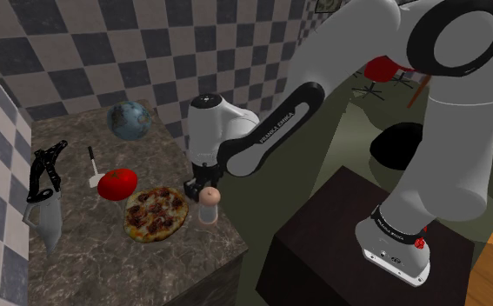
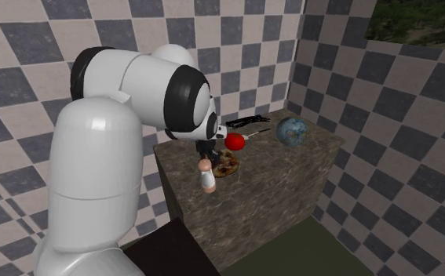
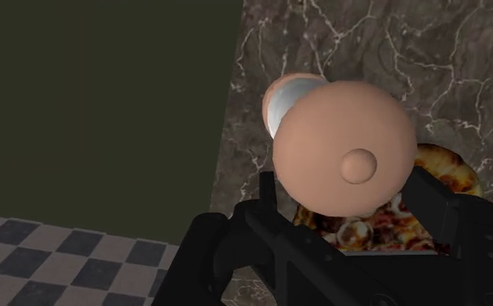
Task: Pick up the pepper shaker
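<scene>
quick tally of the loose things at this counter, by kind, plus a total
pepper shaker: 1
pizza: 1
red round fruit: 1
globe: 1
small black-handled utensil: 1
black-and-grey object: 1
total: 6

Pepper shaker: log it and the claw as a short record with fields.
thing: pepper shaker, pinkish-tan rounded top
claw: open at the pepper shaker, not closed on it
place: near the edge of the counter, beside the pizza
lifted: cannot tell
</scene>
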`<action>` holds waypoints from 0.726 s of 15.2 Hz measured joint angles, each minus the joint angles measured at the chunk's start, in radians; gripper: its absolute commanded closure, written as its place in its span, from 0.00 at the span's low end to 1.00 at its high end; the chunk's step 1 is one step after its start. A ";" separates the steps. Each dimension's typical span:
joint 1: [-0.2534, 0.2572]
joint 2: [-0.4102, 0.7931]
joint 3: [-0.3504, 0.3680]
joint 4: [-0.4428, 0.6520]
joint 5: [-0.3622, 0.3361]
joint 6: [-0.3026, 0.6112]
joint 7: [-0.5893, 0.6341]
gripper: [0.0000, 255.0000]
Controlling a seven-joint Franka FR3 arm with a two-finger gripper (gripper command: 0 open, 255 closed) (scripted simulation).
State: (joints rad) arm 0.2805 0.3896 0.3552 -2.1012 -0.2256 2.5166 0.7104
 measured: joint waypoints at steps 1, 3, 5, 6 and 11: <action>-0.002 -0.008 0.003 0.002 0.006 -0.010 -0.004 1.00; -0.007 -0.027 0.011 0.005 0.017 -0.031 -0.011 1.00; -0.013 -0.048 0.018 0.008 0.031 -0.053 -0.021 1.00; -0.015 -0.054 0.020 0.011 0.035 -0.062 -0.025 1.00; -0.025 -0.107 0.036 0.016 0.067 -0.116 -0.044 1.00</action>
State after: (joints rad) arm 0.2551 0.2828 0.3914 -2.0849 -0.1587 2.4009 0.6666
